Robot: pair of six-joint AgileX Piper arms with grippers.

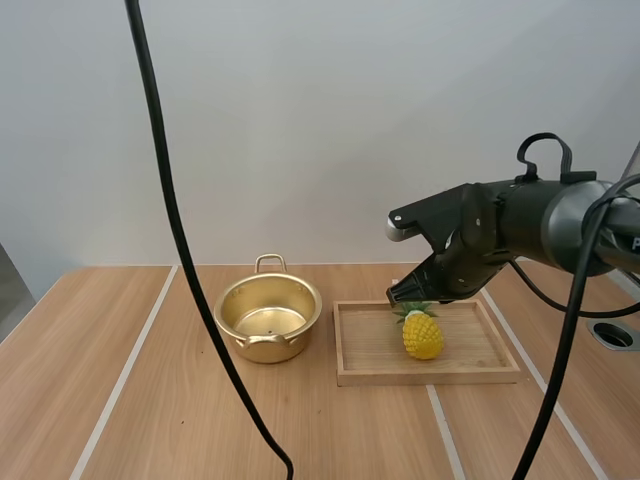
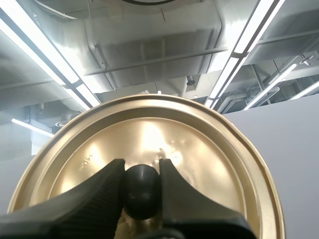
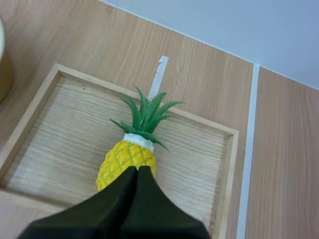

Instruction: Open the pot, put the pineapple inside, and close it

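Observation:
The gold pot (image 1: 268, 320) stands uncovered on the table, left of the wooden tray (image 1: 365, 376). A yellow pineapple (image 1: 422, 336) with green leaves lies in the tray. My right gripper (image 1: 406, 293) hovers just above the pineapple's leafy end. In the right wrist view its fingers lie together as one dark wedge (image 3: 137, 170), shut on nothing, over the pineapple (image 3: 124, 160) in the tray (image 3: 230, 159). My left gripper (image 2: 142, 165) is shut on the black knob (image 2: 142, 191) of the gold lid (image 2: 199, 164), held up in the air.
The pot's rim (image 3: 2, 59) shows beside the tray's far end. Pale seams run across the wooden table (image 1: 120, 400). A round hole (image 1: 613, 335) sits in the tabletop at the far right.

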